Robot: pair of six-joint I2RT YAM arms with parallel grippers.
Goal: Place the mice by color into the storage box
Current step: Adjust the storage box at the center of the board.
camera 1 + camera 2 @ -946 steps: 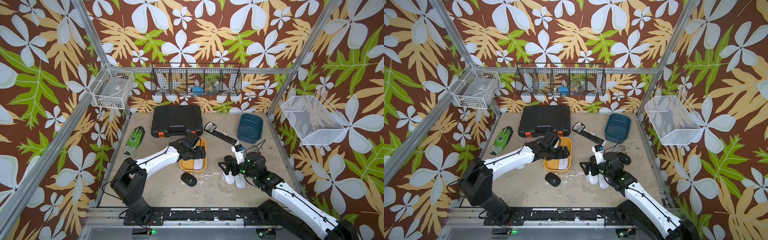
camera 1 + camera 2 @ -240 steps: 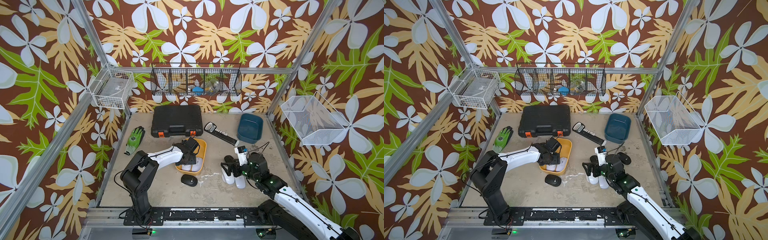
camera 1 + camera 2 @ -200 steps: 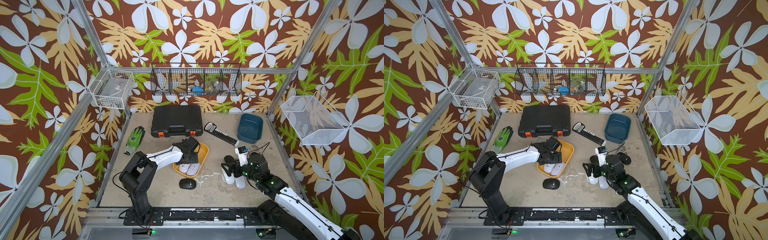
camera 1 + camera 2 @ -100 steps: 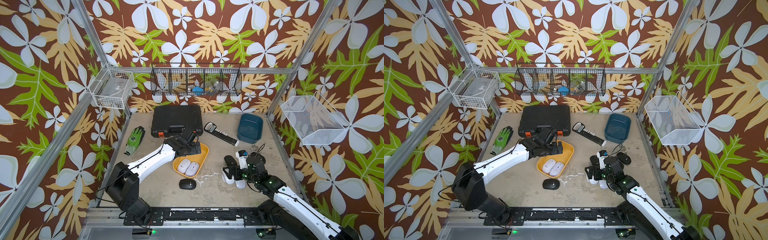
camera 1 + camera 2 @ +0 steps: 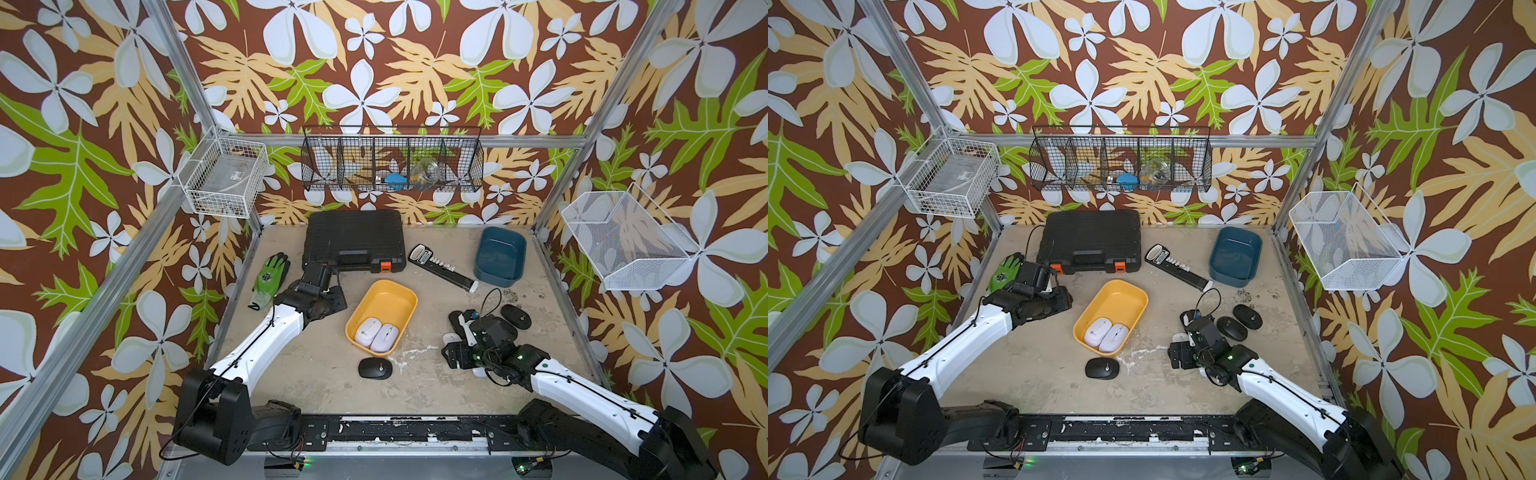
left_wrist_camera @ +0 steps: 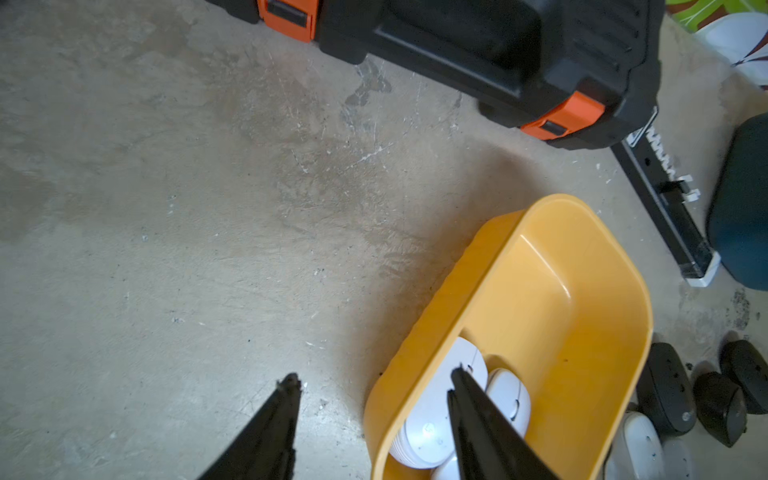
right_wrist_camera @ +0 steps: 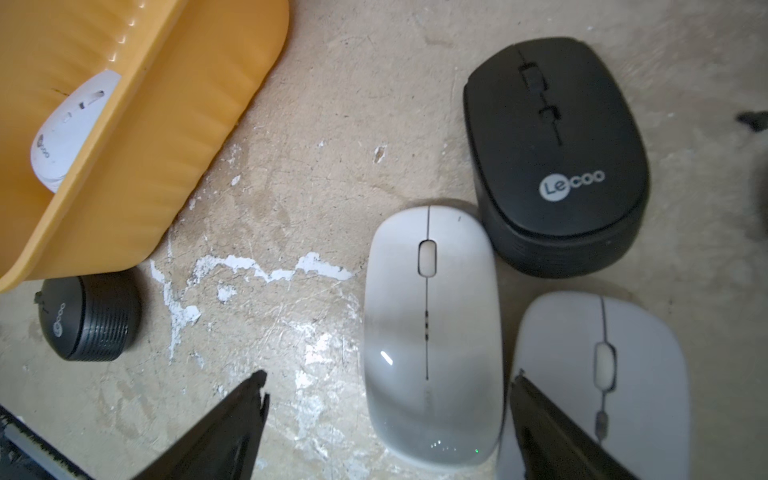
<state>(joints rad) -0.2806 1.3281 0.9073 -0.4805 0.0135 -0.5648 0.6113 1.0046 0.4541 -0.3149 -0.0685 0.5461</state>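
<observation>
Mouse sort: two of four white mice binned; all four black mice on the bench (image 5: 291,386).

Two white mice (image 5: 376,334) lie side by side in the yellow tub (image 5: 409,296). Two more (image 7: 430,332) lie under the low right claw (image 7: 388,376), which is spread wide astride one and grips neither. One black mouse (image 5: 375,368) sits just before the tub. The left wrist view shows three further black mice (image 6: 665,386), partly hidden from above by the right arm (image 5: 582,386). The left claw (image 6: 374,372) hangs beside the tub, about half open and empty.

Table's white mice (image 5: 448,337) mostly hidden beneath right arm (image 5: 552,378); wire basket (image 5: 332,178) contents indistinct.
</observation>
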